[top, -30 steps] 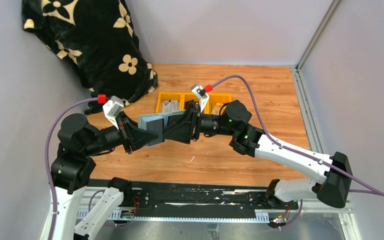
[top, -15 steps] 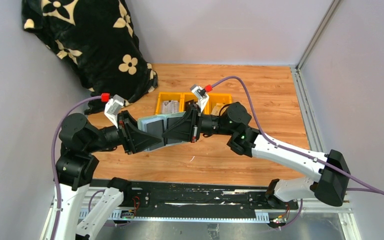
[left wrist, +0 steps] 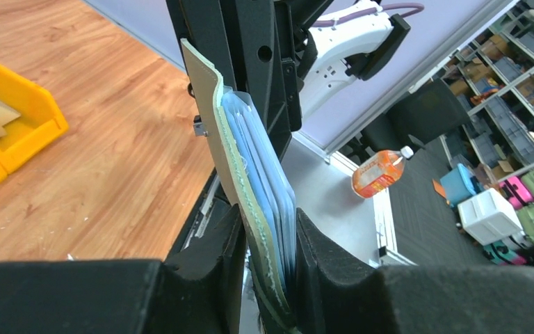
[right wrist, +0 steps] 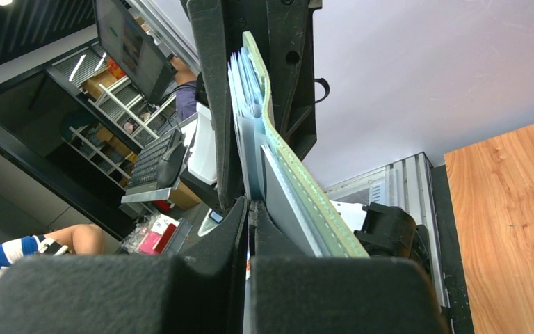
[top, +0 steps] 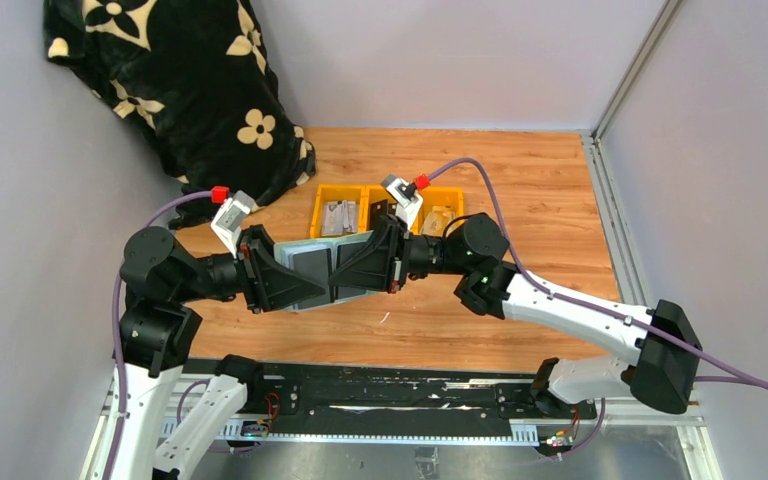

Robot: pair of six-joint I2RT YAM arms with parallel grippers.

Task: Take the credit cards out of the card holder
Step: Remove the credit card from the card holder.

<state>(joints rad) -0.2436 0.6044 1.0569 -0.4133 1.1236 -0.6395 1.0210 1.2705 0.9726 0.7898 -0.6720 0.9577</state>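
Two grips: left gripper (left wrist: pixel 268 233) clamps card holder (left wrist: pixel 212 118), right gripper (right wrist: pixel 250 209) pinches a blue sleeve (right wrist: pixel 242 90). Pull straight, slowly.

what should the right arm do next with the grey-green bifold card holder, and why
Probably draw the right gripper straight back: it is shut on the pale blue sleeves, while the left gripper clamps the grey-green bifold card holder.
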